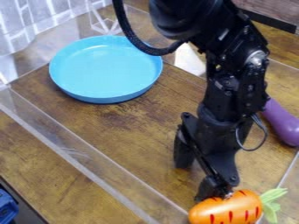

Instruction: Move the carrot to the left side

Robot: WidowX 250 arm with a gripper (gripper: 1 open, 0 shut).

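Observation:
The carrot (226, 211) lies at the bottom right of the wooden table, orange with dark stripes, its light green top (274, 200) pointing right. My gripper (201, 171) hangs on the black arm just above and left of it, pointing down, open, with nothing between its fingers. The nearer fingertip (215, 185) stands right at the carrot's upper edge; I cannot tell whether it touches.
A blue plate (105, 68) sits at the back left. A purple eggplant (281, 121) lies at the right edge behind the arm. A clear plastic wall (82, 140) runs diagonally along the front left. Something white stands to the right of the plate.

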